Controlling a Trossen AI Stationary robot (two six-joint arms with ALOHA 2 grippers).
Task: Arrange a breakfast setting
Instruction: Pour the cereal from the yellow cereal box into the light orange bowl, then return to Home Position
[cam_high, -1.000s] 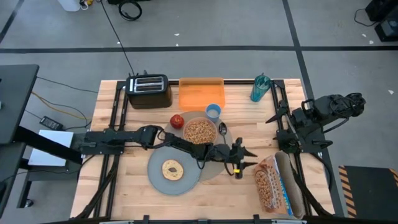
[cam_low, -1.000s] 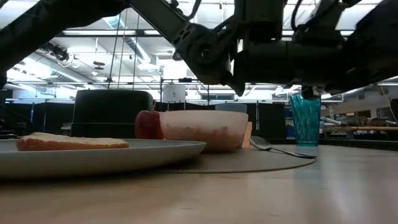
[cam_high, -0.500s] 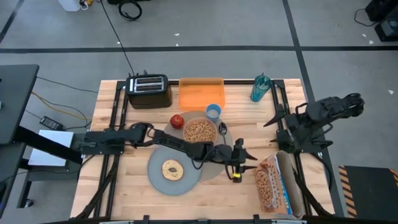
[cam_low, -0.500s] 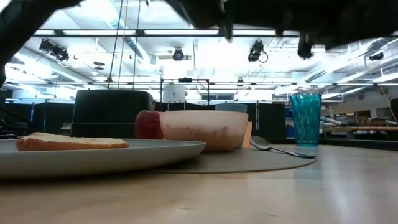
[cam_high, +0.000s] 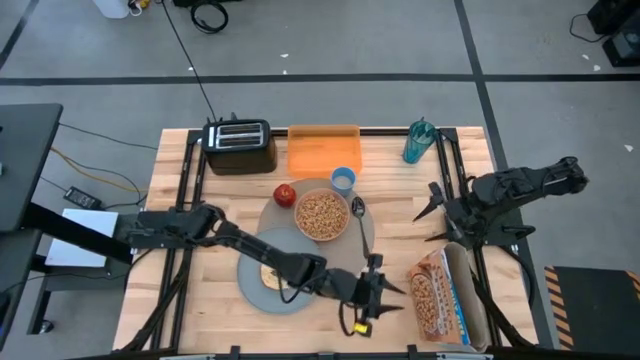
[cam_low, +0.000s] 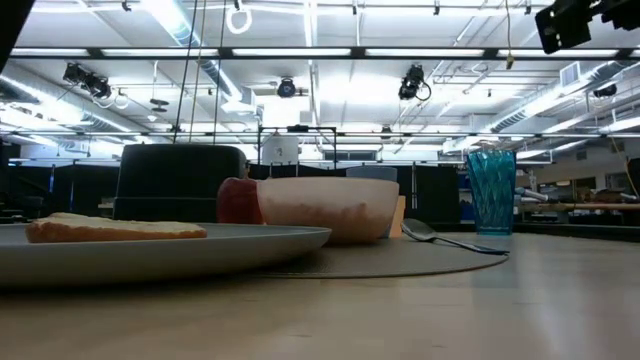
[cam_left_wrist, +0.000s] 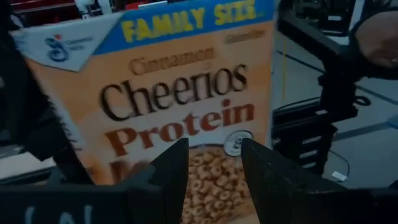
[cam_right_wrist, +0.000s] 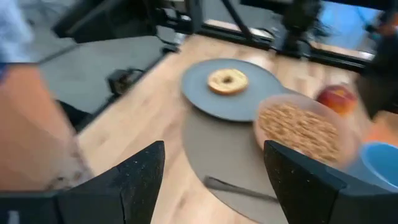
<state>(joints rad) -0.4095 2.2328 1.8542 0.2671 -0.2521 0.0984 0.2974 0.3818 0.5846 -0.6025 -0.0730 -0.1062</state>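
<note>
Breakfast setting laid out at centre frame, both end effectors empty

On the surface (cam_high: 200, 305), the grey mat (cam_high: 368, 238) carries the pink bowl (cam_high: 321, 214) filled with cereal rings, the spoon (cam_high: 358, 210) just right of it, and the blue-grey plate (cam_high: 252, 280) with a bagel (cam_right_wrist: 227, 81) at lower left. The red apple (cam_high: 285, 194) and blue cup (cam_high: 343, 179) sit above the bowl. The left end effector (cam_high: 378, 298) hovers at lower centre, fingers (cam_left_wrist: 168, 171) partly apart, facing the cereal box (cam_high: 438, 295) standing at lower right. The right end effector (cam_high: 432, 210) hangs at right with fingers (cam_right_wrist: 143, 174) spread wide. An orange tray (cam_high: 323, 149), toaster (cam_high: 240, 145) and teal tumbler (cam_high: 417, 141) line the top edge
</note>
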